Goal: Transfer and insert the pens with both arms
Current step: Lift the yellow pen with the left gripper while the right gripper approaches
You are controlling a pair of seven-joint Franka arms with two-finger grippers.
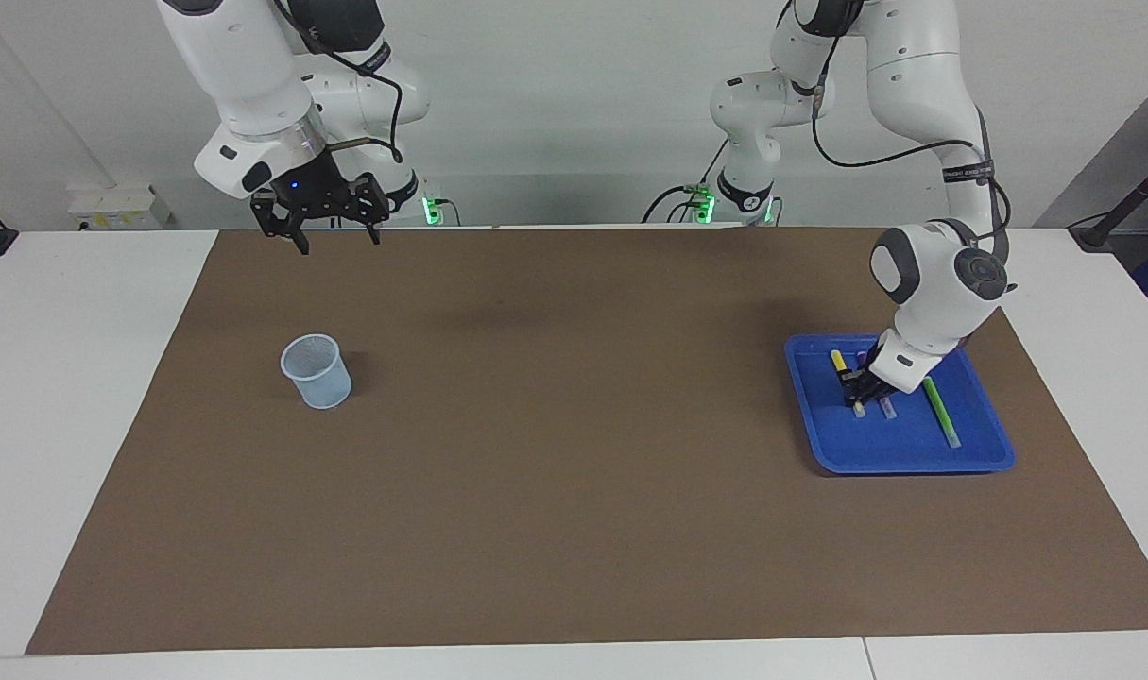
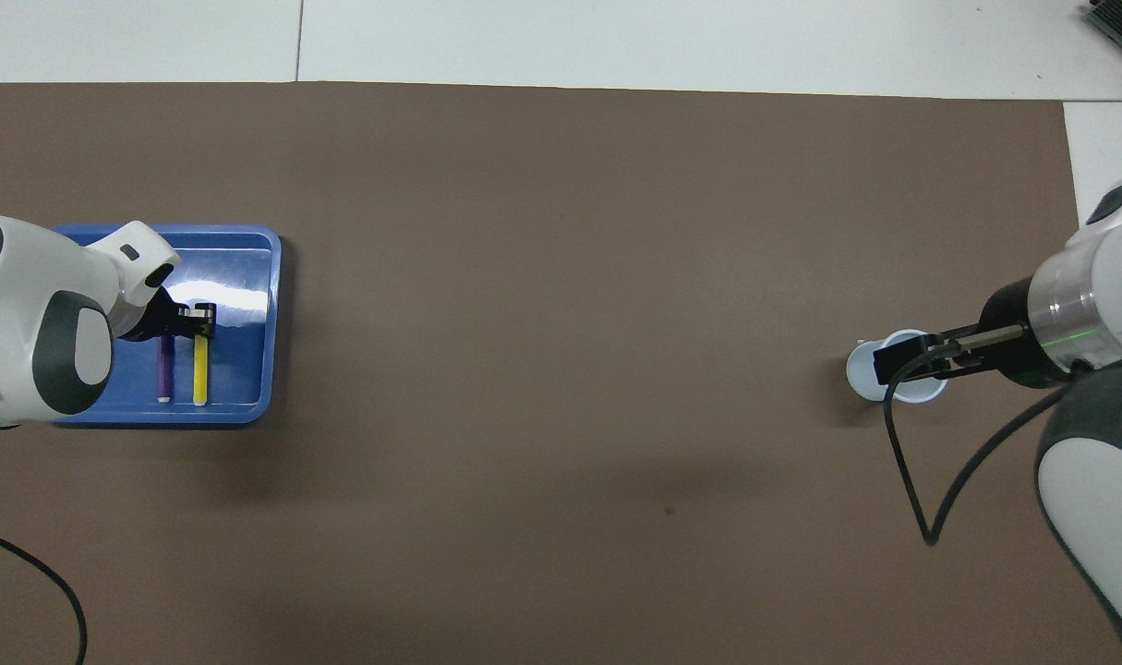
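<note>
Down in the blue tray (image 1: 899,458), the left gripper (image 1: 857,385) had pinched shut on the yellow pen (image 2: 199,369); the right gripper (image 1: 328,227) hung open, up over the mat.

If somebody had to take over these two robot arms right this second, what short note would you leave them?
Left pincer: down in the blue tray, shut on the yellow pen, not lifted yet.
Right pincer: open, empty, waiting in the air at its own end of the table, well above the mesh cup.
Purple pen and green pen: lying in the tray beside the yellow one.
Done: yellow pen gripped.
Left: no pen is in the cup yet. Lift the yellow pen, pass it to the right pincer, drop it in the cup, then do the purple and green pens.
</note>
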